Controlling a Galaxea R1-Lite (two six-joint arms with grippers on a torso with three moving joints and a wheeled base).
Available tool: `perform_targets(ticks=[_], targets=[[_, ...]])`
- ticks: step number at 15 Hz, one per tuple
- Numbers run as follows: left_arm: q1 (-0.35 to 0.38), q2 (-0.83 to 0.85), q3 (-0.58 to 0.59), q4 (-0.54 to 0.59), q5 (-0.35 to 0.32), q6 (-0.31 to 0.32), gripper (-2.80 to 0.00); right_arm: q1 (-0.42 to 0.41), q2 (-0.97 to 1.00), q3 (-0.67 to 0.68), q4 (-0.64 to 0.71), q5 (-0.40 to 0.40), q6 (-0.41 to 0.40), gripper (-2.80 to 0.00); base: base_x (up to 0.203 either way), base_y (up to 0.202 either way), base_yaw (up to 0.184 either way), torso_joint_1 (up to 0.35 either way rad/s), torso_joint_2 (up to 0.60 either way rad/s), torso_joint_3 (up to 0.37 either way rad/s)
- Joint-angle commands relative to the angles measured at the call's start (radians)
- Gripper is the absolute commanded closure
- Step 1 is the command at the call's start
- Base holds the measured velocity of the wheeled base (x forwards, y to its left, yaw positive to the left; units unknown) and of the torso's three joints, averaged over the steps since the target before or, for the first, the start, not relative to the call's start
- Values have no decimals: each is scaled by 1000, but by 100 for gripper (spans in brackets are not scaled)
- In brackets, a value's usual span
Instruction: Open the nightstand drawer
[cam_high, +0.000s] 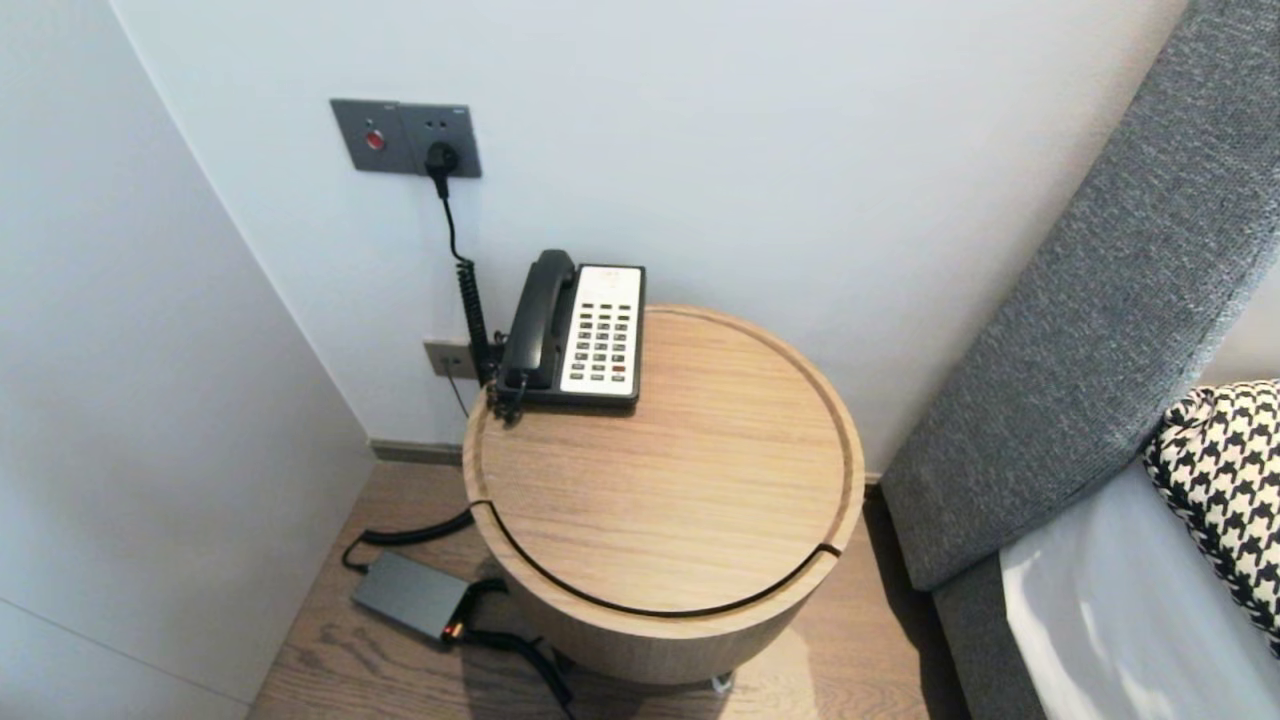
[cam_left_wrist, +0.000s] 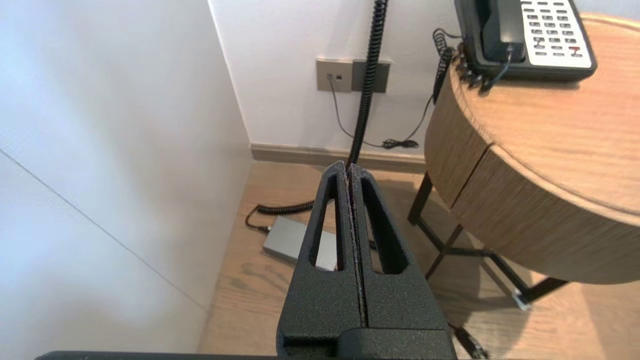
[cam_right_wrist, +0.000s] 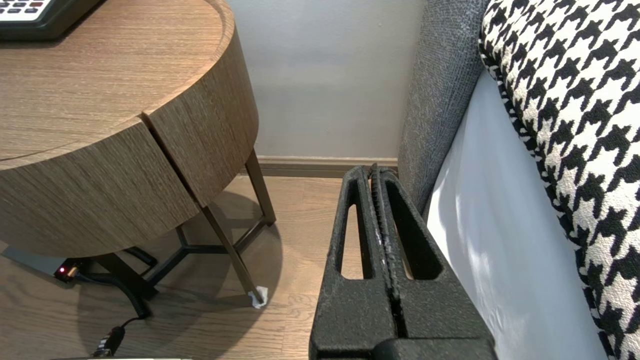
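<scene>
Telephone (cam_high: 585, 335) sits at the back left edge of the round counter (cam_high: 680, 480), against the wall; both hands hang low and empty.
Handset (cam_high: 540, 310) is likely light, rigid, slick plastic, tethered by a curly cord. Its slim middle looks the best place to grip, though the base may drag. Left hand (cam_left_wrist: 348, 167) has its fingers pressed together and touches nothing, over the floor above a grey adapter (cam_left_wrist: 287, 242). Right hand (cam_right_wrist: 375, 170) is likewise closed, between counter and bed (cam_right_wrist: 500, 250).

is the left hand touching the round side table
Apart. The left wrist view shows the shut left hand in the air beside the round side table, with wooden floor visible between them.
</scene>
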Motion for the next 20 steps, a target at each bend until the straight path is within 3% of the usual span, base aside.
perform_targets(ticks=[1,5,8,14,15,18,20], targets=[[-6,136,-154,67,0,-2,0,0,2,25,-1,0,0,0,0,0,0,0,0,0],[-30,263,-368,216,-2,-15,0,0,2,25,-1,0,0,0,0,0,0,0,0,0],[-79,389,-556,349,6,-100,0,0,2,25,-1,0,0,0,0,0,0,0,0,0],[-127,543,-633,438,37,-162,0,0,2,24,-1,0,0,0,0,0,0,0,0,0],[-146,570,-669,467,37,-199,0,0,2,24,-1,0,0,0,0,0,0,0,0,0],[-282,676,-794,584,44,-400,0,0,2,25,-1,0,0,0,0,0,0,0,0,0],[-348,723,-807,604,89,-446,0,0,2,25,-1,0,0,0,0,0,0,0,0,0]])
